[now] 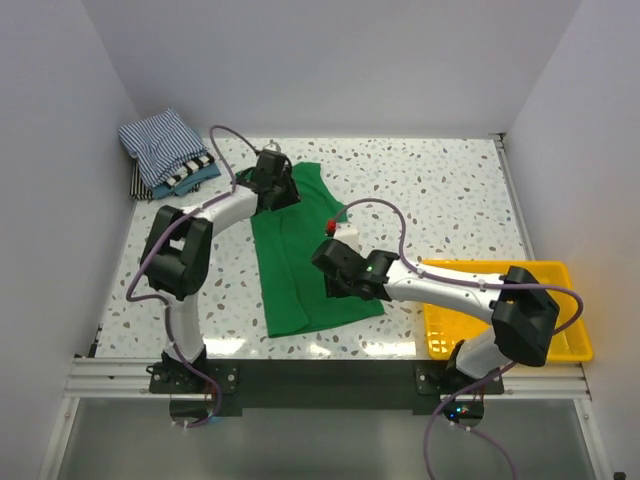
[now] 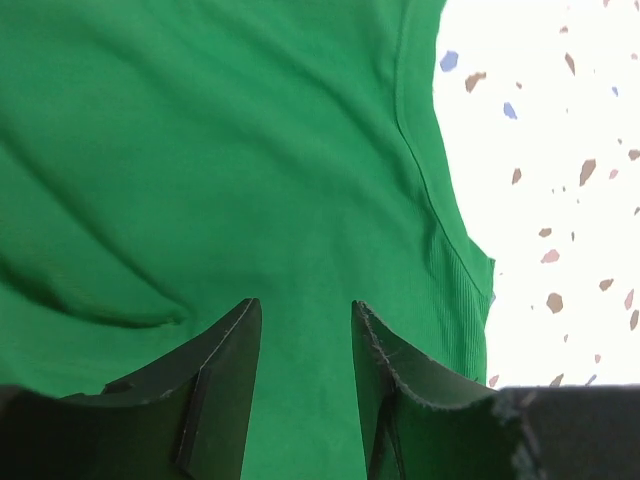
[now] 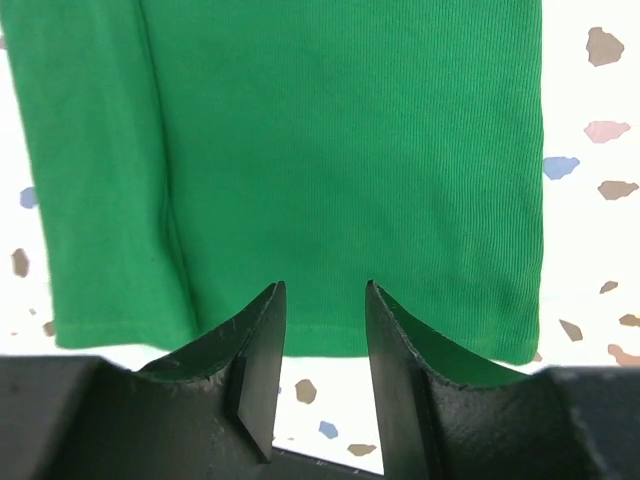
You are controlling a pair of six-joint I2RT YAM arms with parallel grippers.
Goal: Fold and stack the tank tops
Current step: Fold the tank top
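Note:
A plain green tank top (image 1: 300, 270) lies flat on the speckled table as a long strip running from back to front. My left gripper (image 1: 277, 187) hovers over its far end, open; in the left wrist view (image 2: 305, 312) only green cloth (image 2: 220, 150) shows between the fingers. At the strip's right edge, near the front, my right gripper (image 1: 336, 268) is open with nothing in it. The right wrist view (image 3: 324, 292) shows the hem (image 3: 350, 200) just under the fingertips. Folded tank tops are stacked at the back left, a blue-and-white striped one (image 1: 160, 140) on top, a black-and-white one (image 1: 186, 178) beneath.
A yellow plastic tray (image 1: 446, 330) sits at the front right, partly under the right arm. White walls close in the table at the back and both sides. The table's right edge has a metal rail (image 1: 512, 200).

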